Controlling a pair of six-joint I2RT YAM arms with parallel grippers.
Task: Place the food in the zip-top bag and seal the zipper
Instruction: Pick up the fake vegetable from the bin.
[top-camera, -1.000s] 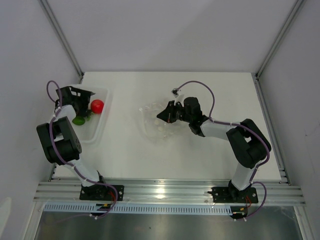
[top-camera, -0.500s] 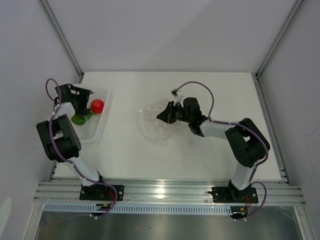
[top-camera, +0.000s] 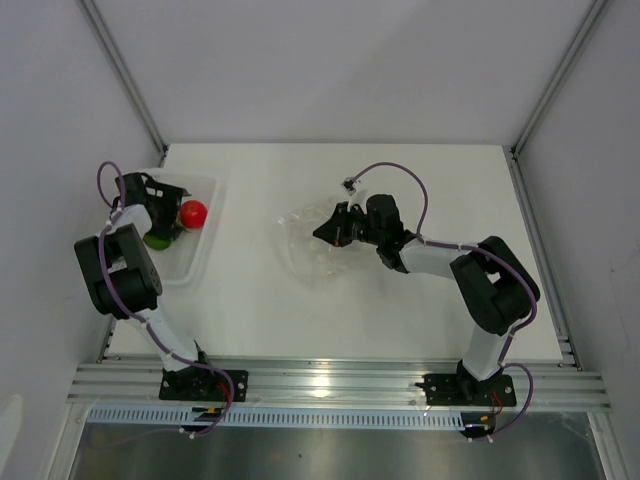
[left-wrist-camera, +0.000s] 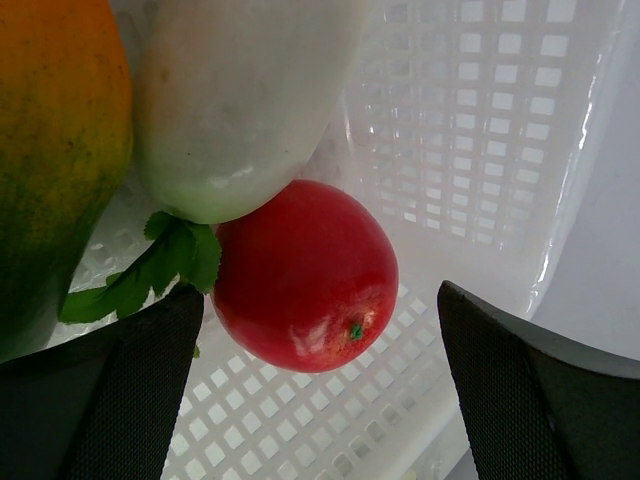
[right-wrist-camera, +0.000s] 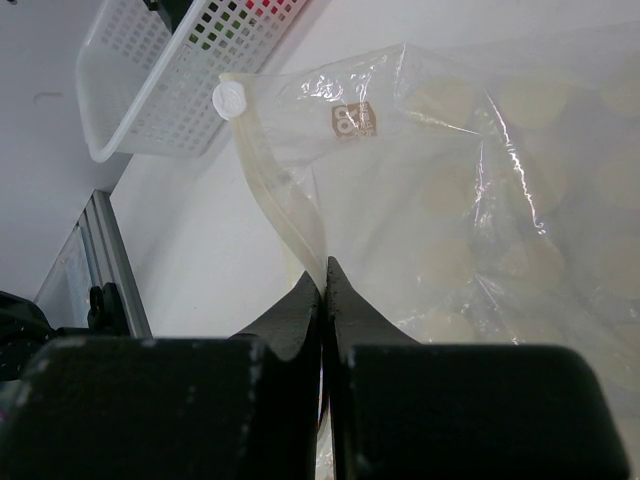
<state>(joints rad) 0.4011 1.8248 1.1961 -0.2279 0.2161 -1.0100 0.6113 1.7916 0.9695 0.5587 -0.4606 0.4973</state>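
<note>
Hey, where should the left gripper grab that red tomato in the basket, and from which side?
Grip the red tomato across its round middle, coming down from above into the open basket. The white piece and green leaves crowd one side, so probably close on the freer flanks that the open left gripper straddles.

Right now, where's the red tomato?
Top view, left side: the red tomato is in the white basket, against the white oblong piece, by the left gripper.

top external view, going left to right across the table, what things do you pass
orange-and-green piece → red tomato → zip-top bag. Both grippers overlap these, so they are left out.
</note>
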